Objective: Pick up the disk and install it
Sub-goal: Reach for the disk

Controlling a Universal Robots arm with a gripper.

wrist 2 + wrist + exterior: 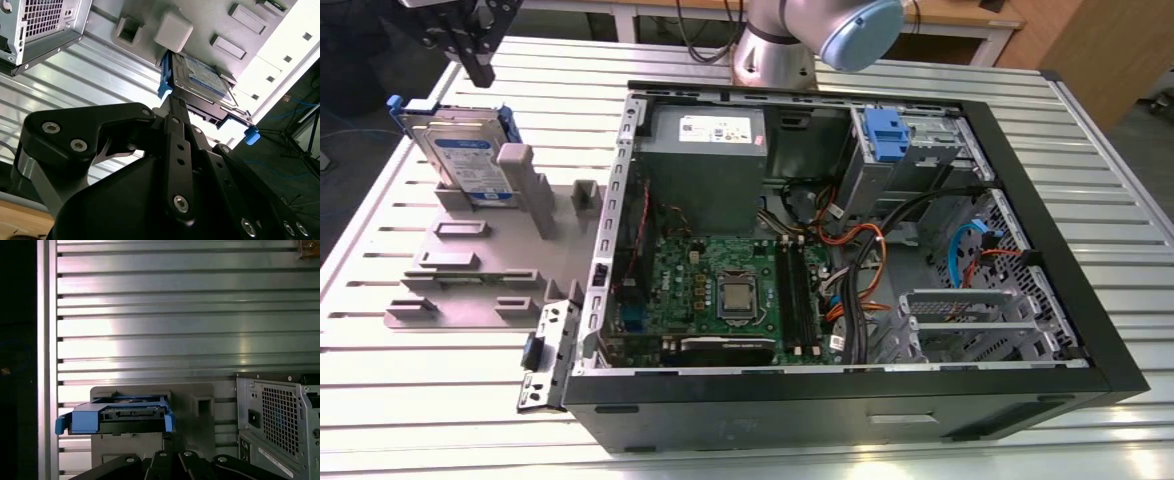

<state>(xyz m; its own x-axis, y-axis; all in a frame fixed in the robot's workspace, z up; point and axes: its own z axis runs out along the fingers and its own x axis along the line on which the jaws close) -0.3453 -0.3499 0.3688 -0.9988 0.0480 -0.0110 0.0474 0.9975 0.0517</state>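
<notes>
At the scene's far left, the disk (460,155) is seen standing on edge in the grey slotted holder block (467,270), its blue carrier rail framing the labelled silver body. The holder block is set on the ribbed metal table (720,70). The gripper (480,75) is held just above the disk's upper edge, apart from it. In the second wrist view, the gripper (172,102) is shown with its jaws drawn close together and nothing between them, the disk (202,75) lying just beyond the tips. In the first wrist view, the disk (120,415) is presented end-on. To the right of the holder, the open computer case (854,405) is laid on its side. A green motherboard (720,290) is exposed at its middle, and a blue latch (887,135) is fixed at its far right.
</notes>
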